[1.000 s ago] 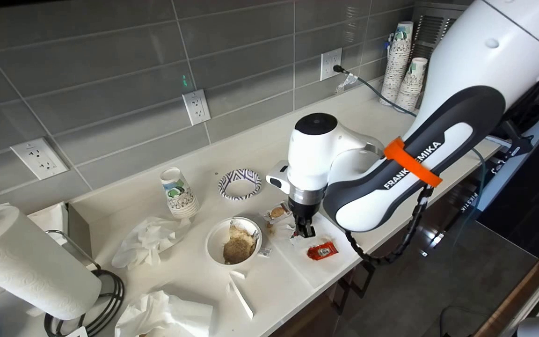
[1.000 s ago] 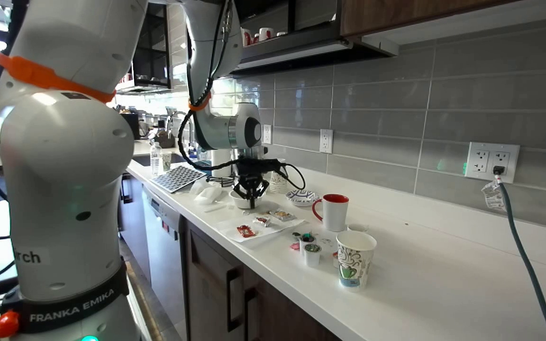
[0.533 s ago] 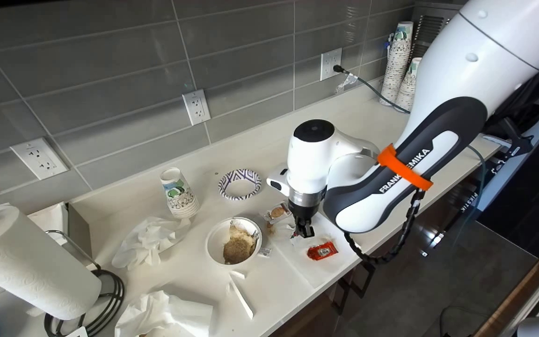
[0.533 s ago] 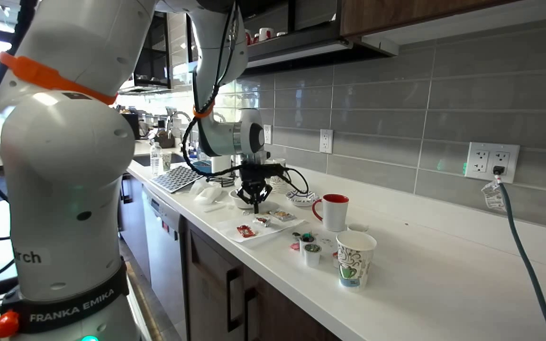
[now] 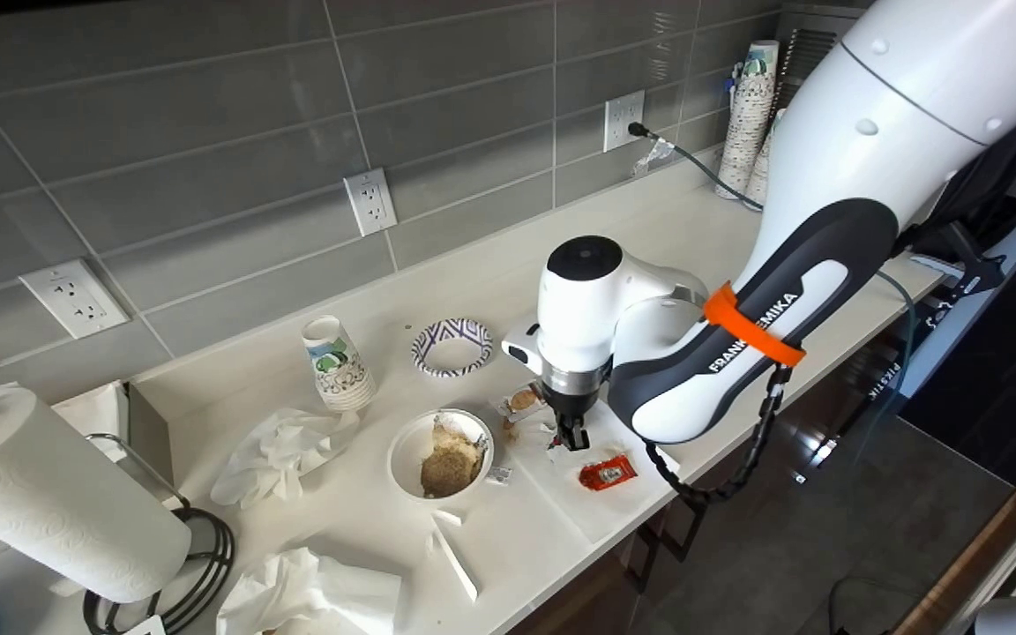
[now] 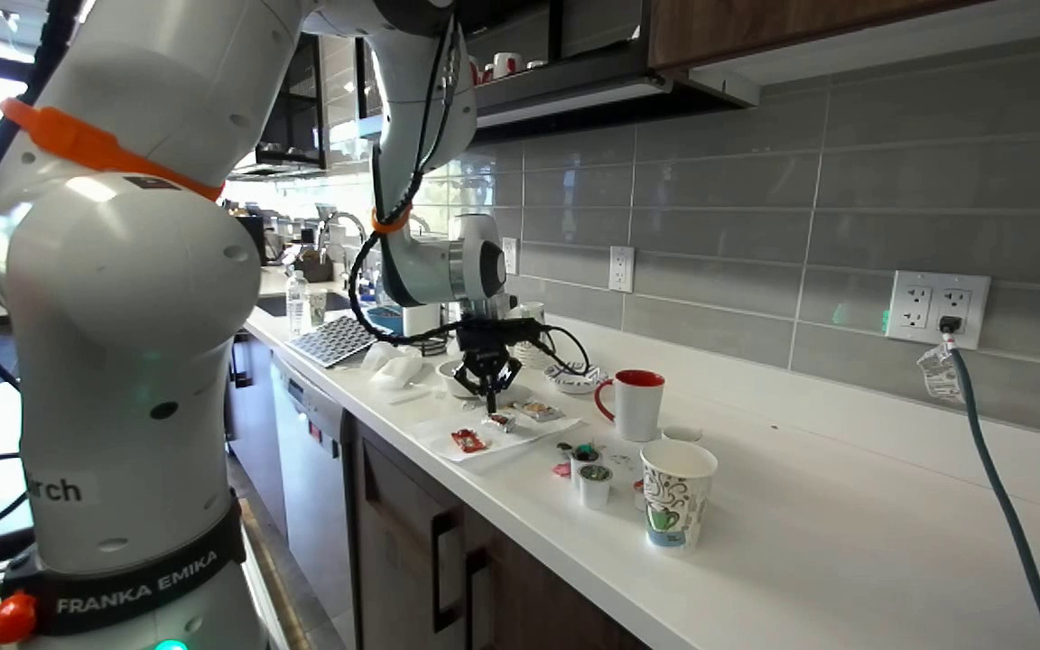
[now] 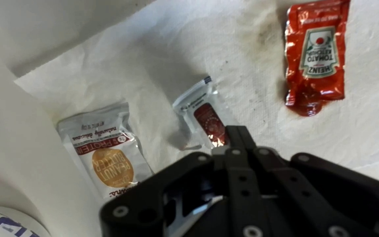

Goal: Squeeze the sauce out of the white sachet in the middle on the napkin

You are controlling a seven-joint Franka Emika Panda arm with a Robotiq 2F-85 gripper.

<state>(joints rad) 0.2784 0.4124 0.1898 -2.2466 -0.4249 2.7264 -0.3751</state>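
Note:
The white sachet [image 7: 206, 115], with a red bottle print, lies in the middle of the napkin [image 7: 258, 98] in the wrist view, between two other packets. The napkin also shows in both exterior views [image 5: 592, 520] [image 6: 434, 437]. In an exterior view the sachet [image 6: 501, 422] lies just below my fingertips. My gripper [image 7: 241, 131] is shut with its fingers together and nothing between them. It points down over the sachet's near end and hides part of it. The gripper shows in both exterior views [image 5: 573, 436] [image 6: 491, 404]. I cannot tell whether the tips touch the sachet.
A red ketchup packet [image 7: 319, 56] with sauce at its end lies on the napkin. A peanut butter packet [image 7: 110, 151] lies on the other side. A bowl [image 5: 407, 459], patterned plate [image 5: 451, 348], stacked cups [image 5: 338, 366], mug [image 6: 637, 406] and paper cup [image 6: 678, 496] stand around.
My gripper has come down toward the sachet and shifted slightly. The arm above has moved with it. The packets and napkin look unmoved.

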